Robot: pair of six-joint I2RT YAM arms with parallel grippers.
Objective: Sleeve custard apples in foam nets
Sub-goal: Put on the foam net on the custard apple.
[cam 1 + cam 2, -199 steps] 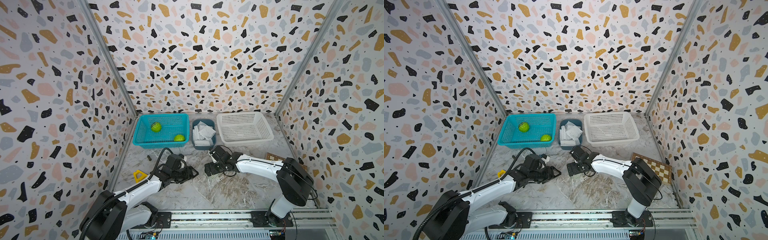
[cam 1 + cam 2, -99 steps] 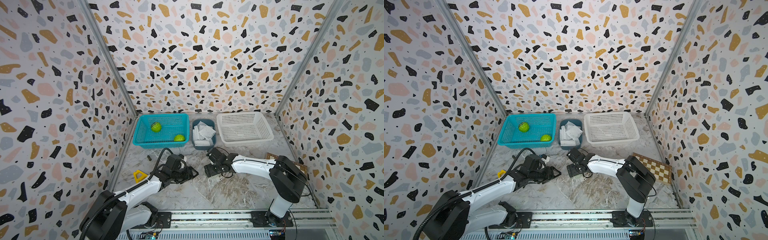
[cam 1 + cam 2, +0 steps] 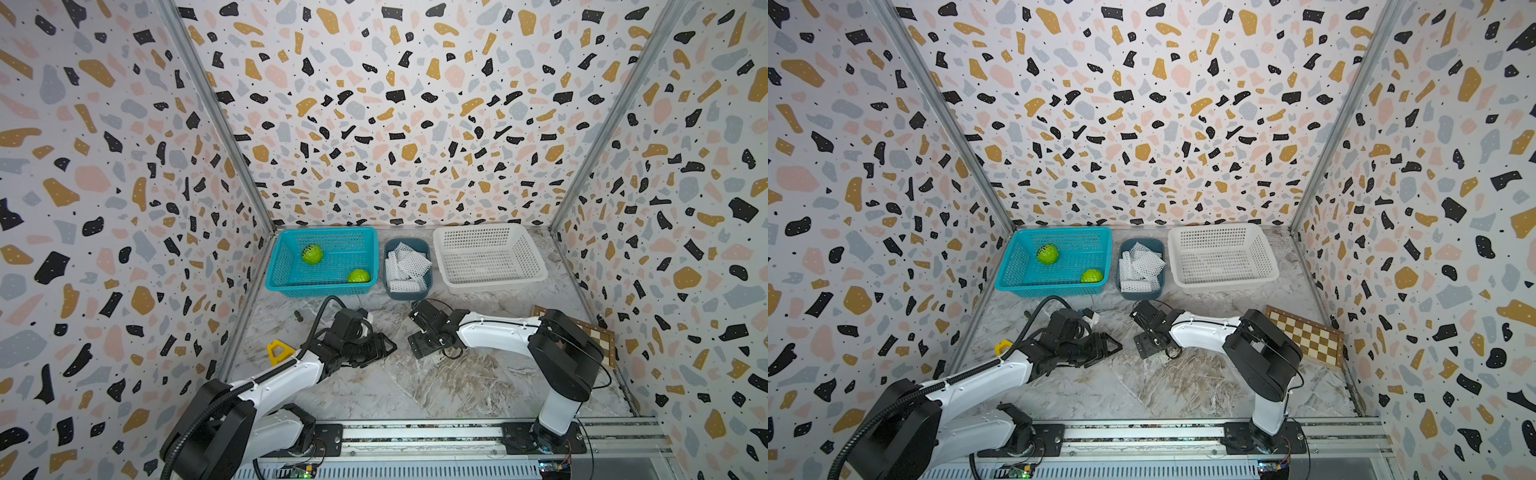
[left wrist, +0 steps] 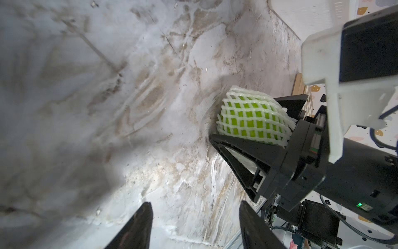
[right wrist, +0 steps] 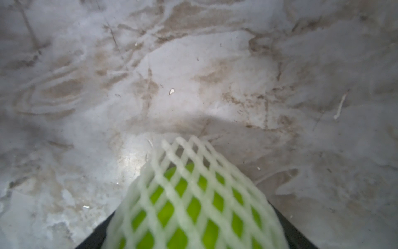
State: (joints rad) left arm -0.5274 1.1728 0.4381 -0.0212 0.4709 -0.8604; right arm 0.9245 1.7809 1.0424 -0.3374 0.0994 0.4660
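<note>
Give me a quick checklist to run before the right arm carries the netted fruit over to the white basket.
1. Right gripper on the netted fruit: jaws sit against both sides of the net, ok.
2. Net coverage: the visible side is wrapped, but the end inside the jaws is hidden, cannot tell.
3. Left gripper out of the way: open, empty, apart from the fruit, ok.
4. White basket ready: nothing in it, ok.
5. Fruit lifted off the table: cannot tell.
</note>
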